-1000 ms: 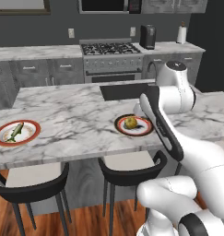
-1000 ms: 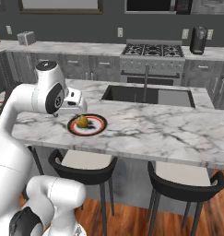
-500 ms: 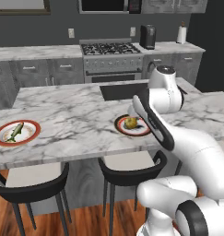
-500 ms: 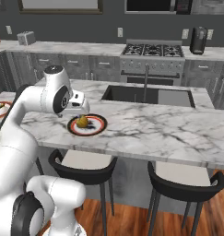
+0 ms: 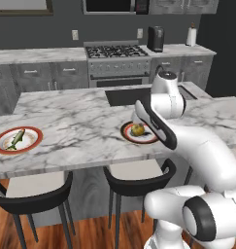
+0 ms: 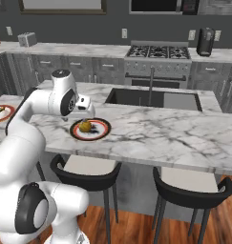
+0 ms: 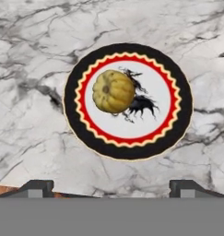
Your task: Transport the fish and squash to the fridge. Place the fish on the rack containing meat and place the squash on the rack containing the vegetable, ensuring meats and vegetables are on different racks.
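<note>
fish [image 5: 16,139] on left base view's left plate [image 5: 32,144]

We stand in a kitchen with dark grey walls [image 5: 61,34] and a reddish wooden floor [image 6: 136,224]. A marble island [image 6: 184,138] carries a sunken sink [image 6: 153,98] at its far edge, and two black stools [image 5: 136,175] tuck under its near edge. Along the back wall run grey cabinets [image 5: 37,78], a steel stove [image 5: 117,61] and a microwave [image 5: 114,6] above.
</note>
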Available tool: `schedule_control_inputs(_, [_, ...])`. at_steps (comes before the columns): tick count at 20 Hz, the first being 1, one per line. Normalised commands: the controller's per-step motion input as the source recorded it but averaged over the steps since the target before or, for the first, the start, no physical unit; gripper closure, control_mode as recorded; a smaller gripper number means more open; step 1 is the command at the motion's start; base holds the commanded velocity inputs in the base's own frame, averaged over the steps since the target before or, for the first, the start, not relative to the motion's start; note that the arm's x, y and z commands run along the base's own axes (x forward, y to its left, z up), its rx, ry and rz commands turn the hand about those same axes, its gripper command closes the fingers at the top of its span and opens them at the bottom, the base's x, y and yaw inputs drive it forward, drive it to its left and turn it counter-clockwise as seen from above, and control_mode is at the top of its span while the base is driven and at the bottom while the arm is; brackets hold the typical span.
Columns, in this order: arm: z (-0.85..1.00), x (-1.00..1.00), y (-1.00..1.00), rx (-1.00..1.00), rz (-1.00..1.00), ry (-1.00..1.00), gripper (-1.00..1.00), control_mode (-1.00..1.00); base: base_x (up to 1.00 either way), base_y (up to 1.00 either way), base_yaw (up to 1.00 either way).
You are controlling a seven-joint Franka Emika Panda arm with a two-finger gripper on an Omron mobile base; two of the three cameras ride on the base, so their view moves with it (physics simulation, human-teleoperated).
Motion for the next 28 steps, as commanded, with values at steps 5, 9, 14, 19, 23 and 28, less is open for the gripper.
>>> schedule_control_inputs(5, [-0.23, 0.34, 0.01, 0.00, 0.00, 0.06, -1.00, -1.00, 0.00, 0.00, 0.00])
schedule_control_inputs(9, [-0.24, 0.18, 0.07, 0.00, 0.00, 0.06, -1.00, -1.00, 0.00, 0.00, 0.00])
schedule_control_inputs(14, [-0.23, 0.22, 0.07, 0.00, 0.00, 0.03, -1.00, -1.00, 0.00, 0.00, 0.00])
schedule_control_inputs(19, [-0.18, 0.09, 0.01, 0.00, 0.00, 0.01, -1.00, -1.00, 0.00, 0.00, 0.00])
schedule_control_inputs(23, [-0.20, 0.19, 0.00, 0.00, 0.00, 0.01, -1.00, -1.00, 0.00, 0.00, 0.00])
schedule_control_inputs(28, [-0.25, 0.26, 0.00, 0.00, 0.00, 0.03, -1.00, -1.00, 0.00, 0.00, 0.00])
